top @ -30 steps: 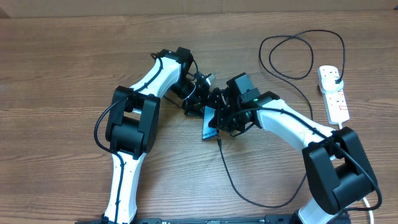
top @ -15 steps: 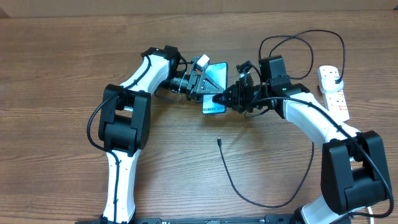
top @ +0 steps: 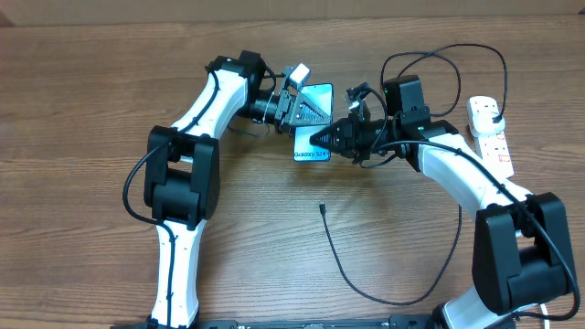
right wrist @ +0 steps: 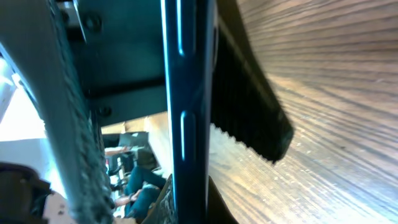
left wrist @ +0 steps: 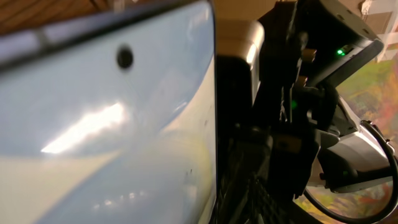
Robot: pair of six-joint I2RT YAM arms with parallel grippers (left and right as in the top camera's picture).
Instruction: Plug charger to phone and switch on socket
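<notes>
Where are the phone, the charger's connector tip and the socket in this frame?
phone [top: 314,108]: overhead view, on the light blue screen, above the text.
charger's connector tip [top: 322,207]: overhead view, on the loose end of the black cable lying on the table.
socket [top: 492,137]: overhead view, on the white strip's body.

A brown wood-grain table [top: 91,91] fills the overhead view under even light.

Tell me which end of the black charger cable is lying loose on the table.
The tiny connector tip, lying bare on the wood below the phone, touching nothing. The other end is plugged into the white power strip at the right.
</notes>
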